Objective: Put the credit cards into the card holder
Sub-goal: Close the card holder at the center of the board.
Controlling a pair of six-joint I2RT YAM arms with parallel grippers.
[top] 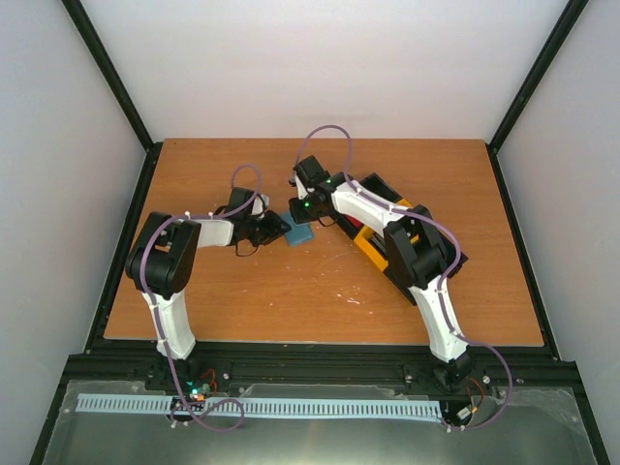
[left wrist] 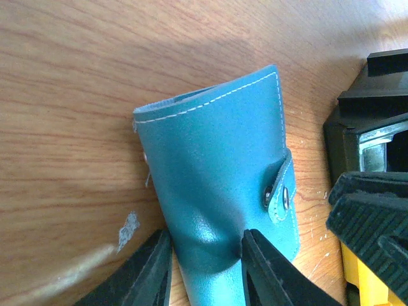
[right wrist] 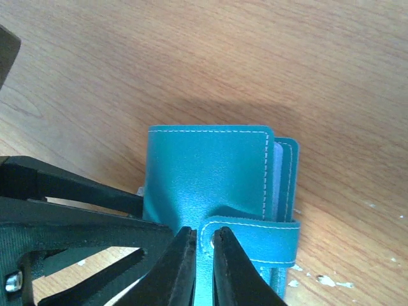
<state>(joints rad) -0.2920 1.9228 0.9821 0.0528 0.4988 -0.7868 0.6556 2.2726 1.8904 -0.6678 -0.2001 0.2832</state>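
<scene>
The blue-grey card holder lies folded on the wooden table between the two grippers. My left gripper is part open at its near end, and the leather dents between the fingers. My right gripper is shut above the end of the snap tab, which wraps over the closed holder. In the top view the left gripper sits left of the holder and the right gripper just above it. A bit of red shows in the tray under the right arm. No card is held.
A black-and-yellow tray stands right of the holder, mostly covered by the right arm; its yellow edge shows in the left wrist view. The left gripper's black fingers fill the lower left of the right wrist view. White scuffs mark the table.
</scene>
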